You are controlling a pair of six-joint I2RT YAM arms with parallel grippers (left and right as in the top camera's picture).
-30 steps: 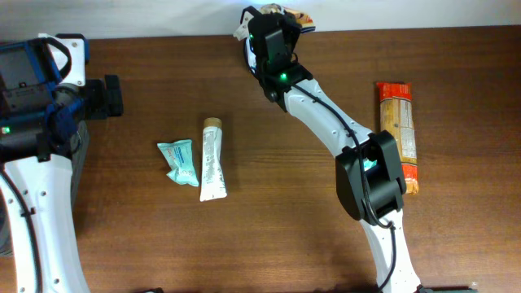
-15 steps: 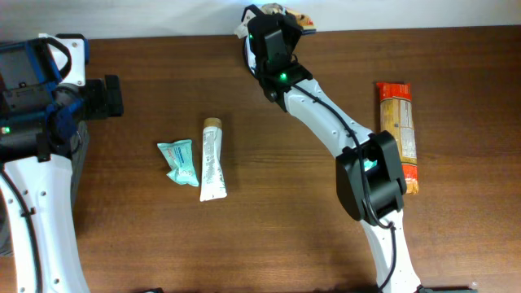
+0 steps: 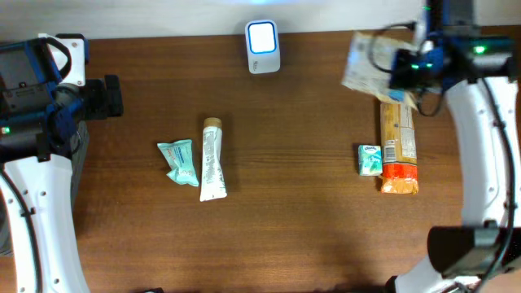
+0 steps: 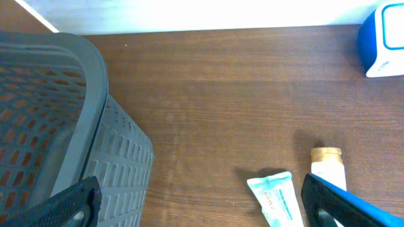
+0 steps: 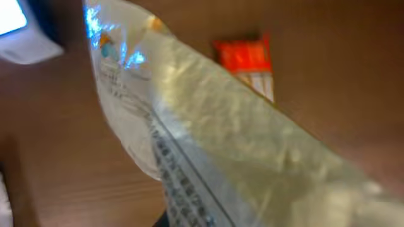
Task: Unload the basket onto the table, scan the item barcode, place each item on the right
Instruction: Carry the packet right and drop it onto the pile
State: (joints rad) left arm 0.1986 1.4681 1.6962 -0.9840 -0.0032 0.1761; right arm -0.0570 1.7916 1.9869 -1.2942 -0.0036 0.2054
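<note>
The scanner [image 3: 263,37], a small white box with a lit blue-white face, stands at the table's back centre and also shows in the left wrist view [image 4: 382,38] and the right wrist view [image 5: 19,31]. My right gripper [image 3: 403,69] is at the back right, shut on an opaque crinkly bag [image 3: 368,69] with printed lines, held above the table to the right of the scanner. The bag [image 5: 208,126] fills the right wrist view and hides the fingers. My left gripper [image 3: 110,96] stands open at the far left, with nothing between its fingers [image 4: 76,202].
A grey perforated basket [image 4: 50,126] sits under the left arm. A teal sachet [image 3: 179,161] and a white tube [image 3: 212,159] lie left of centre. A small green box [image 3: 369,159] lies against a long orange packet [image 3: 398,138] at the right.
The right arm has swung from over the scanner at the back centre to the back right, with the opaque bag in its grip. The scanner is now uncovered. The left arm has not moved.
</note>
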